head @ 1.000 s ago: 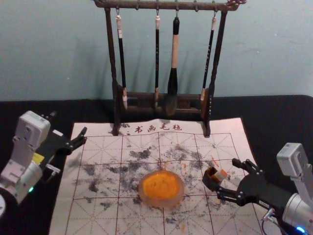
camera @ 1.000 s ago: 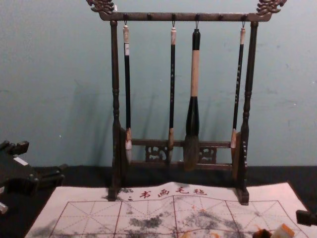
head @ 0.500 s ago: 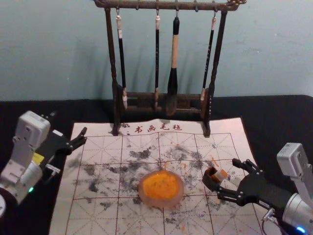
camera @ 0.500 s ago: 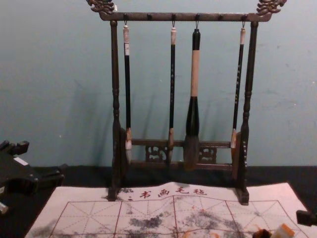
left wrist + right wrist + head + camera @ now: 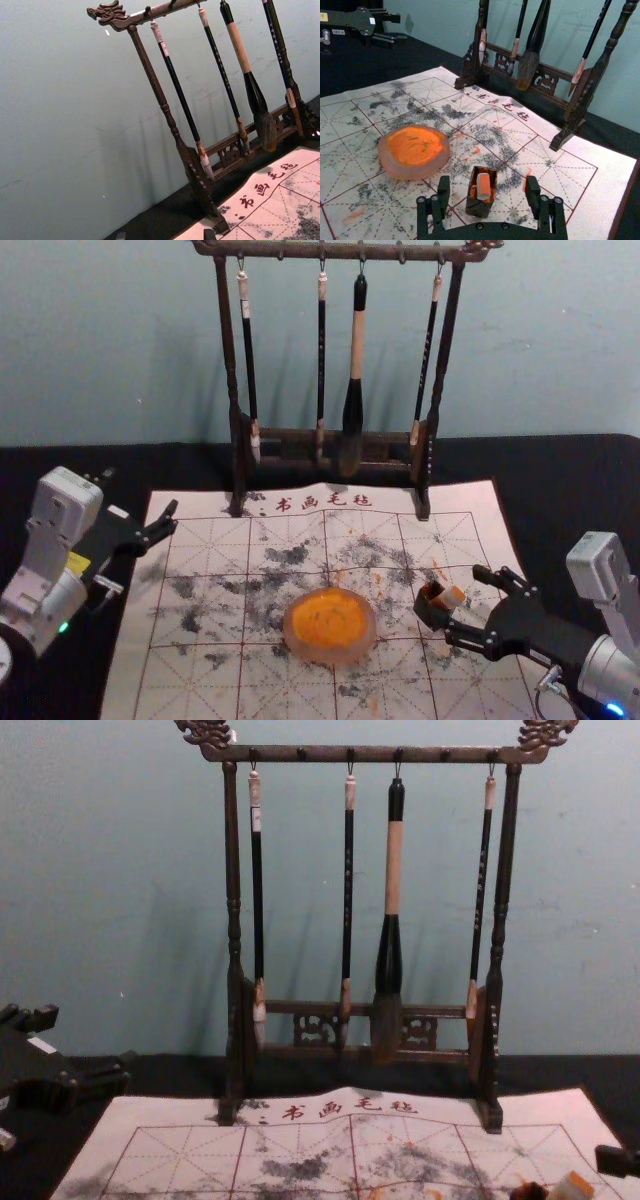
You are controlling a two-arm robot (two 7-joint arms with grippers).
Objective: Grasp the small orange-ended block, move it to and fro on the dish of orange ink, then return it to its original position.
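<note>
"书画毛毡" [image 5: 324, 501] in red on pale mat [image 5: 462, 532], brush lettering [image 5: 481, 890] illegible

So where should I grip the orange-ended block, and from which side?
Probably by the flat sides of its pale part, just below the orange end, coming from the robot's right: the orange-ended block leans that way out of its dark square holder, towards the open right gripper.
</note>
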